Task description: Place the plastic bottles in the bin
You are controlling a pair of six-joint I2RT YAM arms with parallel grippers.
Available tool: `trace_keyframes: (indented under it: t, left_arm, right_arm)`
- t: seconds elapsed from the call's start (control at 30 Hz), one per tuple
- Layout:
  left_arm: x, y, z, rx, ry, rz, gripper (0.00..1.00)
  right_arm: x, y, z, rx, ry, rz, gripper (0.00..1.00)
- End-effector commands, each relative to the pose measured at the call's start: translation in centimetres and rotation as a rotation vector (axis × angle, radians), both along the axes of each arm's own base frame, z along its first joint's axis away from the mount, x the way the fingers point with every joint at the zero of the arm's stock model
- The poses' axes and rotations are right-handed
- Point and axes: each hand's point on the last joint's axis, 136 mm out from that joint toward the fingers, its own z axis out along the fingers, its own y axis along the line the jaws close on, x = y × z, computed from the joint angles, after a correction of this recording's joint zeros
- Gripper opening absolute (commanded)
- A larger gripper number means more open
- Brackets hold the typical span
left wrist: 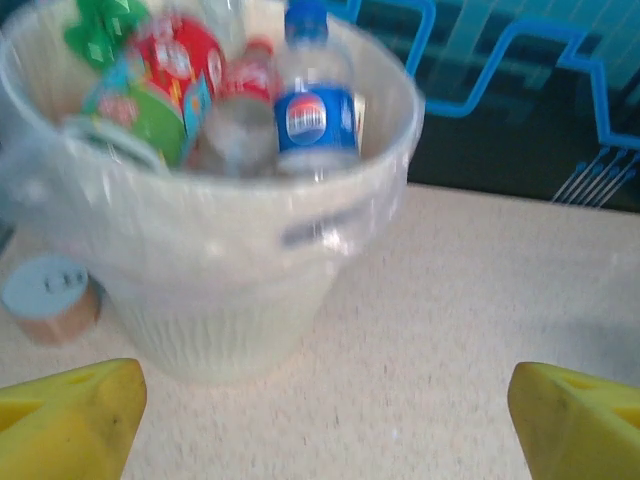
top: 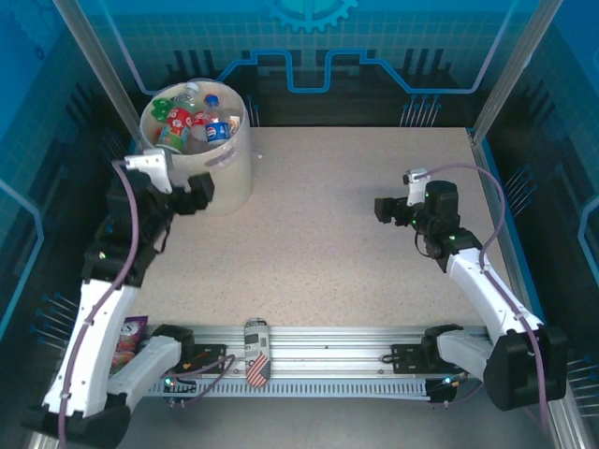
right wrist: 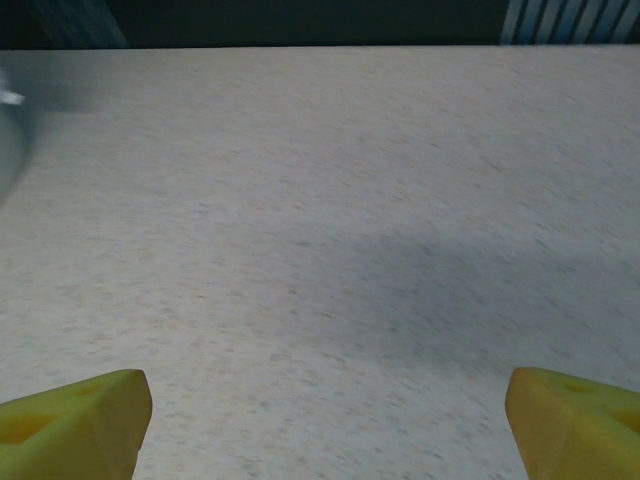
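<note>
Overhead, your left arm reaches toward 11 o'clock, the left gripper [top: 190,194] just short of the bin [top: 231,168], which stands at the table's [top: 328,262] 11 o'clock corner with the bottles [top: 194,122] heaped inside. Your right arm bends in from 4 o'clock, and the right gripper [top: 383,209] points toward 9 o'clock. On the left wrist camera, the fingers [left wrist: 70,415] are spread wide and empty, with the bin at 11 o'clock. On the right wrist camera, the fingers [right wrist: 72,420] are also wide over bare table.

- Bin [left wrist: 230,300] — smeared by blur, left side cut off by the frame.
- Bottles [left wrist: 315,120] — lower halves hidden inside it.
- Small lidded container [left wrist: 50,300]: label unreadable.
</note>
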Motion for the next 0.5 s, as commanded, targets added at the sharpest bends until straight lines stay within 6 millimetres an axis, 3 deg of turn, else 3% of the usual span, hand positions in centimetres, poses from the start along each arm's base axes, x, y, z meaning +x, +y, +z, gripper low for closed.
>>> trace_keyframes:
  t: [0.0,0.1,0.3,0.4,0.47]
  left_arm:
    - [0.5,1.4,-4.5,0.004,0.017,0.117,0.98]
    - [1.2,2.2,-8.7,0.017,-0.012,0.169,0.99]
    - [3.2,3.4,-14.3,0.086,-0.049,0.239,0.99]
    - [4.2,4.0,-16.0,0.131,0.013,0.259,0.99]
    - [4.9,4.0,-16.1,0.179,0.010,0.236,0.99]
  right_arm:
    - [0.5,-2.3,-2.0,-0.011,0.003,-0.104,0.94]
    - [1.0,-3.4,-4.0,-0.041,0.000,-0.145,0.95]
    - [1.7,-4.4,-6.9,-0.121,-0.027,-0.169,0.97]
    - [2.0,-4.6,-7.5,-0.132,-0.048,-0.173,0.99]
    - [2.1,-4.7,-7.7,-0.139,-0.045,-0.176,1.00]
